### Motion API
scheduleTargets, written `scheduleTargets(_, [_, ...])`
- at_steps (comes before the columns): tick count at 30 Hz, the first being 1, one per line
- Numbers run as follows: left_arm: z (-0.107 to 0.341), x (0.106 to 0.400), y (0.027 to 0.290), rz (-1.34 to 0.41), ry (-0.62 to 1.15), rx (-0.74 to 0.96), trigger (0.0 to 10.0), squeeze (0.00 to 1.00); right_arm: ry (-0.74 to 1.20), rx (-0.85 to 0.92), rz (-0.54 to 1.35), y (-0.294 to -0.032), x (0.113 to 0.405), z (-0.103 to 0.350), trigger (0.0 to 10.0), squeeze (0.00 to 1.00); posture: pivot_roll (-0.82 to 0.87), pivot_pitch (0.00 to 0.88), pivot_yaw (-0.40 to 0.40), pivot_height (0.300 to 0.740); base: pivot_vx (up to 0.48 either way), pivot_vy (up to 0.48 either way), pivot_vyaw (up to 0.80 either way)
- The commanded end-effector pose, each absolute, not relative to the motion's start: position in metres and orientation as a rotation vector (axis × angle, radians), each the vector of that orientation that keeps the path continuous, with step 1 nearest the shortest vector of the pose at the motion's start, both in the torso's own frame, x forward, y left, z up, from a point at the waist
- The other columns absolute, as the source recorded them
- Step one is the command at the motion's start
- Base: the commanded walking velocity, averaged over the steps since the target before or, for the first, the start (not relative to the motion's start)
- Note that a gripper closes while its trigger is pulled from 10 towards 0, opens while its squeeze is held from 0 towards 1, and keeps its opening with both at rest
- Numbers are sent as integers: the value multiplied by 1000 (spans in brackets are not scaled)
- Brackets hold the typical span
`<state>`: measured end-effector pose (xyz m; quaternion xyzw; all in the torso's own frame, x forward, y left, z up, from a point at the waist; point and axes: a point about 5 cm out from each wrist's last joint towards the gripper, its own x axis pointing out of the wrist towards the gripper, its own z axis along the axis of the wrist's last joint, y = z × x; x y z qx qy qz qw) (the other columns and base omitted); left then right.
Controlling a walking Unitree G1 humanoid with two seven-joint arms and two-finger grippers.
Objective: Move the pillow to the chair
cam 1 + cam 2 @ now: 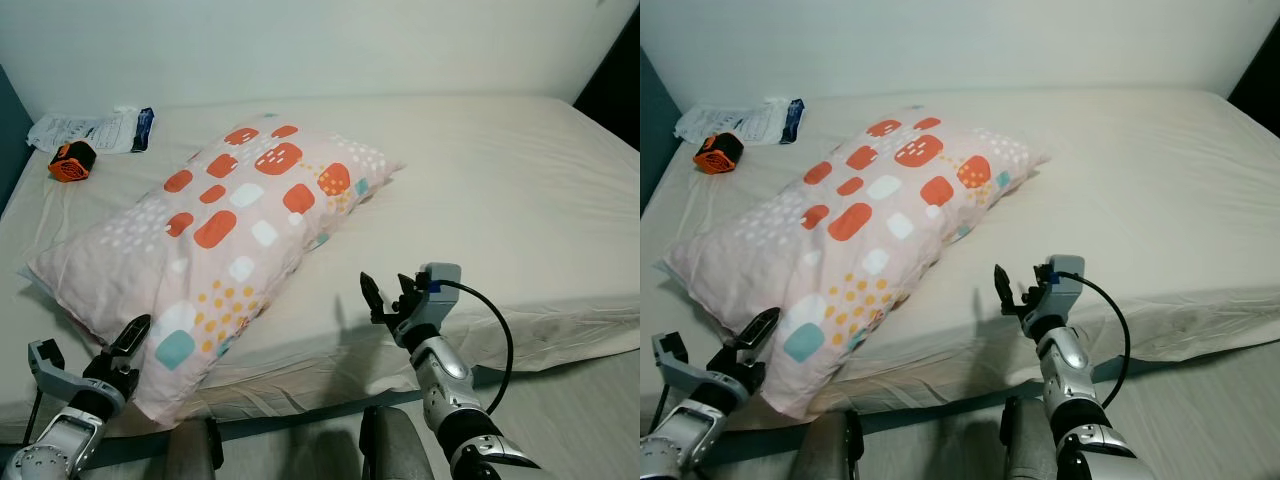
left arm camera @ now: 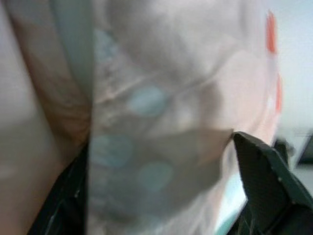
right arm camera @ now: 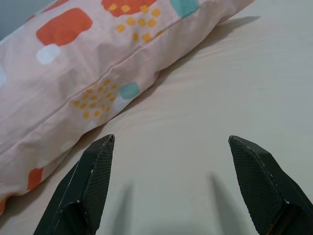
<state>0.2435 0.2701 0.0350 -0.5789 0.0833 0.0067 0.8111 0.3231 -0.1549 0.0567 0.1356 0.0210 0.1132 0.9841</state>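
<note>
The patterned pillow (image 1: 225, 245) lies on the bed (image 1: 500, 190) — left gripper (image 1: 90, 352) spread wide around its near corner, right gripper (image 1: 390, 295) wide apart over bare sheet just beside it.

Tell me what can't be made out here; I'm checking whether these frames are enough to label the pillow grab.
- Left gripper: its left wrist view is blurred, pillow fabric lies between the fingers; whether they have closed on it is unclear.
- Pillow's near corner: hangs past the bed edge in the eye views, underside hidden.
- White packet print: too small.
- Orange object: too small to identify.
- Right gripper: open, over bare sheet.
</note>
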Motion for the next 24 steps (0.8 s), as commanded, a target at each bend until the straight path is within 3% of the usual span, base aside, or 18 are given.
scheduleTargets(1, [37, 256, 247, -35, 192, -1229, 10000, 0, 58, 287, 220, -154, 321, 53, 10000, 0, 91, 70, -101, 561, 0, 0, 0])
scheduleTargets(10, [36, 294, 190, -28, 270, -1018, 10000, 0, 64, 282, 222, -152, 322, 54, 10000, 0, 84, 67, -98, 561, 0, 0, 0])
scheduleTargets(13, [36, 294, 190, -28, 270, -1018, 10000, 0, 64, 282, 222, -152, 322, 54, 10000, 0, 84, 67, -98, 561, 0, 0, 0])
scheduleTargets(16, [41, 307, 165, -70, 331, -908, 10000, 0, 64, 279, 214, -153, 322, 54, 10000, 0, 77, 69, -89, 561, 0, 0, 0])
scheduleTargets(18, [41, 307, 165, -70, 331, -908, 10000, 0, 64, 279, 214, -153, 322, 54, 10000, 0, 77, 69, -89, 561, 0, 0, 0])
scheduleTargets(19, [46, 311, 154, -106, 354, -866, 0, 0, 66, 278, 209, -154, 321, 53, 10000, 0, 77, 68, -86, 561, 0, 0, 0])
scheduleTargets(24, [52, 313, 141, -172, 381, -825, 0, 0, 71, 278, 199, -154, 321, 52, 10000, 0, 80, 65, -85, 561, 0, 0, 0])
